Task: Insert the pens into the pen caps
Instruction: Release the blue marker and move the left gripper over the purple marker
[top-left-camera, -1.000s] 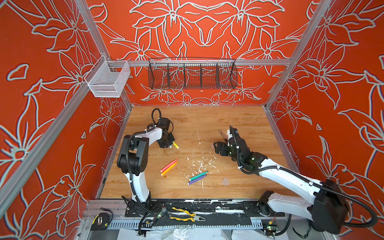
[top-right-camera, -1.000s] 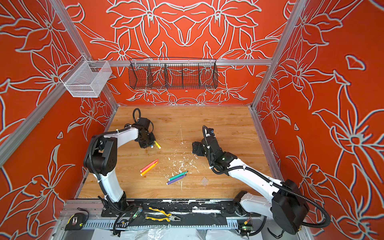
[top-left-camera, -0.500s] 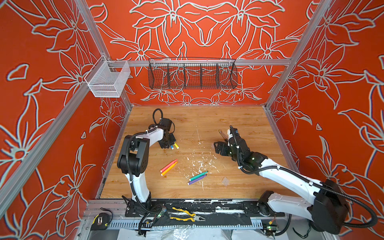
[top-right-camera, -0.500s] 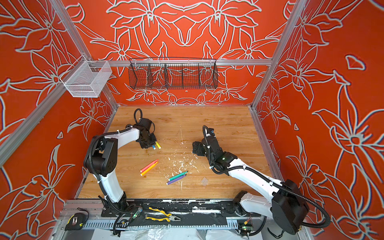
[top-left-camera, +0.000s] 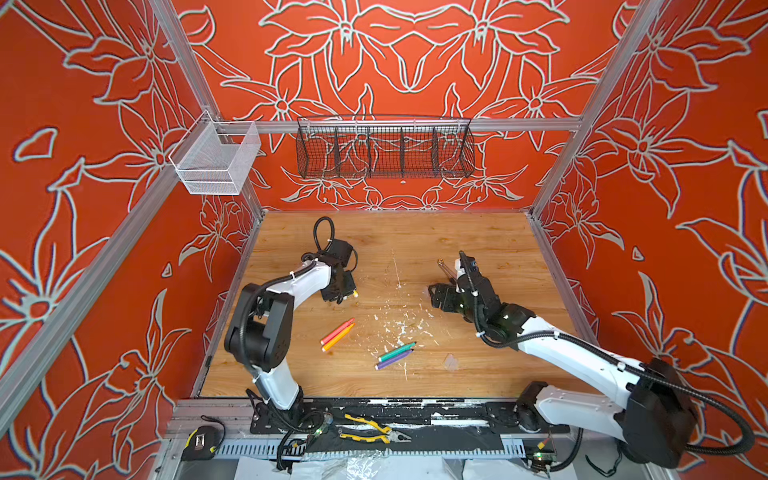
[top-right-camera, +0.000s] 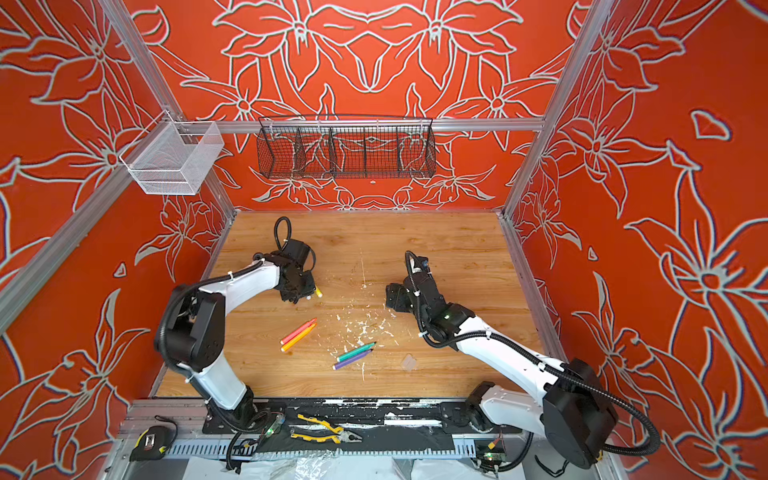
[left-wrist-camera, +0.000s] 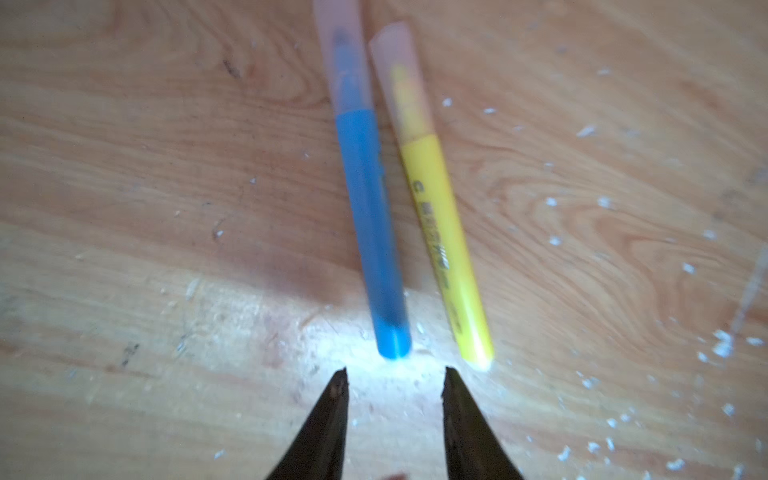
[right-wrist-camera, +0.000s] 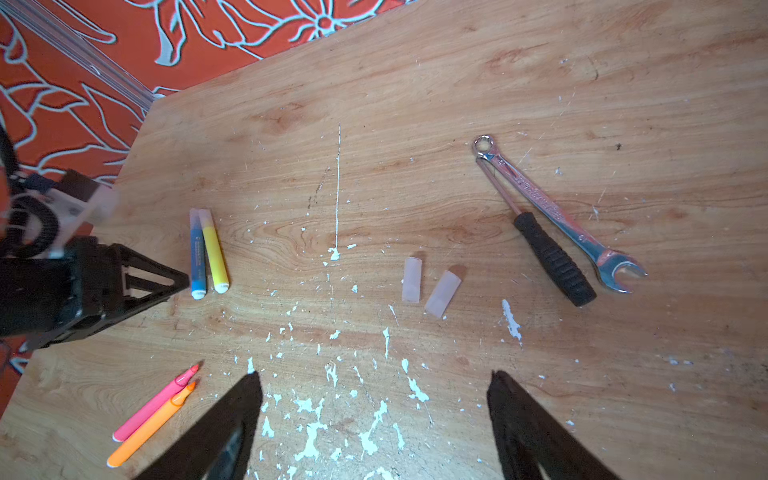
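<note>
Left pincer has eased narrowly apart since a second ago, empty. Capped blue pen and yellow pen lie mid-frame, just beyond its tips. Right pincer unchanged, wide; two loose caps lie ahead of it.

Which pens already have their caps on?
Only the blue pen and yellow pen: clear caps cover their tips. The pink, orange, green and purple pens have bare tips.
</note>
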